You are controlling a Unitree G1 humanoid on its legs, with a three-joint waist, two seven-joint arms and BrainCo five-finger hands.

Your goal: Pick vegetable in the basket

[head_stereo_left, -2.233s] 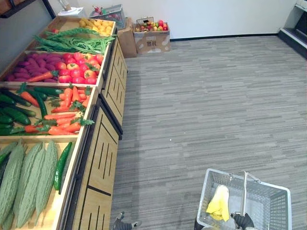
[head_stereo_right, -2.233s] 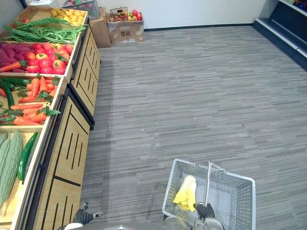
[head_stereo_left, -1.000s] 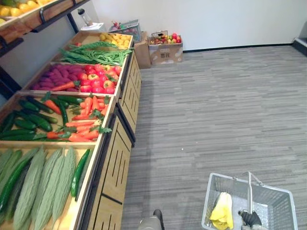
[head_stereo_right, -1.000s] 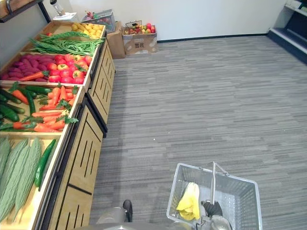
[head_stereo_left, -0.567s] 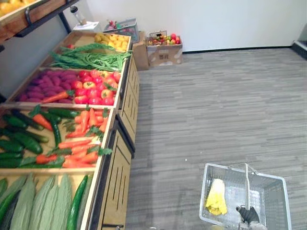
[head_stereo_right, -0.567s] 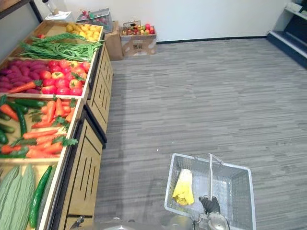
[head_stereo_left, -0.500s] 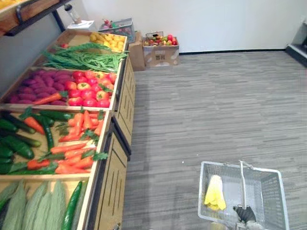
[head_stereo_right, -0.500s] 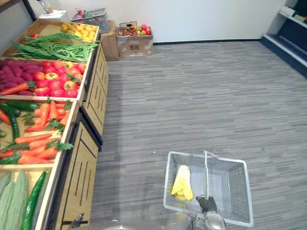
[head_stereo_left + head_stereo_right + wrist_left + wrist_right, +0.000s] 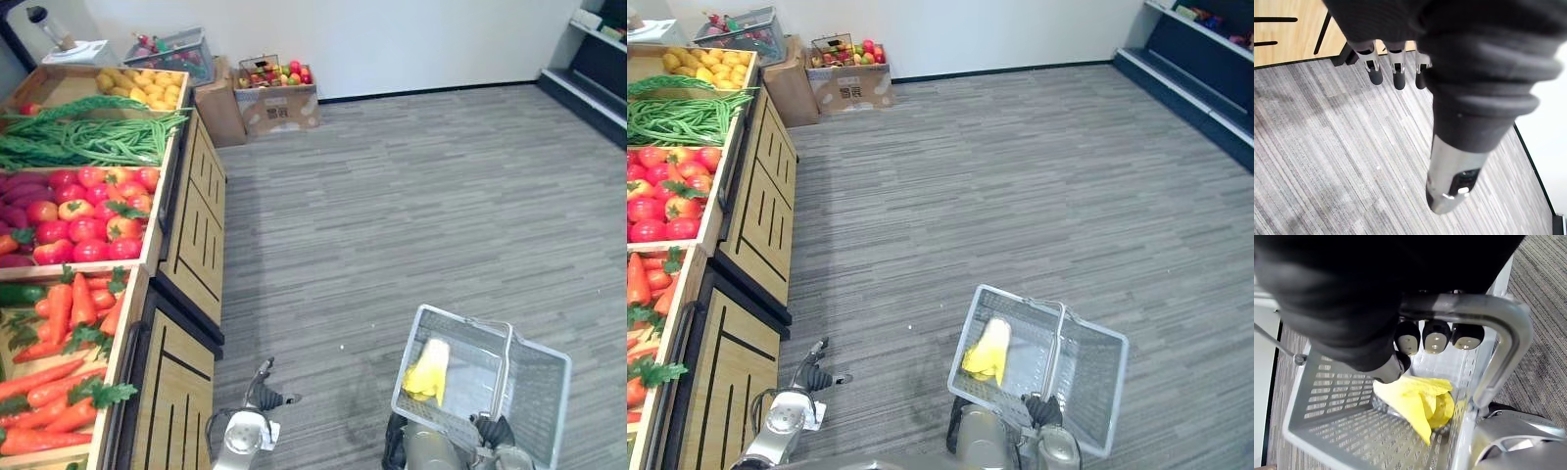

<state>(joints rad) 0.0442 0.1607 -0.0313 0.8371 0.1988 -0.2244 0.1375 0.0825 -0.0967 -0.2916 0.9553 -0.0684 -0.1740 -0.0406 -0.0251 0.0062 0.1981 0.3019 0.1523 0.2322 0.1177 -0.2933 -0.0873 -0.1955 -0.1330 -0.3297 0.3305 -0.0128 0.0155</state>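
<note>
Basket (image 9: pixel 544 392) holding one yellow item (image 9: pixel 427 372) hangs from the right hand (image 9: pixel 1435 337) curled round its handle (image 9: pixel 1464 307); the slack, empty left hand (image 9: pixel 263 394) should next reach for the carrots (image 9: pixel 69 308) off to its outer side.

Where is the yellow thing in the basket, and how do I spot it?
Look at the grey floor right of the wooden vegetable stand, where the right hand grips the handle of a silver-grey mesh basket. The yellow thing lies inside against the left wall, alone, the only bright colour on grey mesh.
</note>
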